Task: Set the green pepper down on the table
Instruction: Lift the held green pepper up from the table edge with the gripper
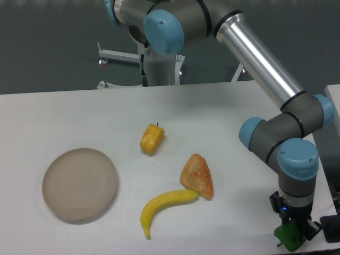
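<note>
White matte tabletop (53, 117). On it: round beige plate (79, 184) at left; yellow pepper (152, 138) with dark stem near centre; orange-crusted wedge (197, 176) right of centre; yellow banana (164, 206), its end touching the wedge.

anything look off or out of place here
Only the green pepper: it sits in the hand at the table's front right edge, apart from the other food. Nothing is spilled or damaged.

Bright, even light; soft shadows
</note>
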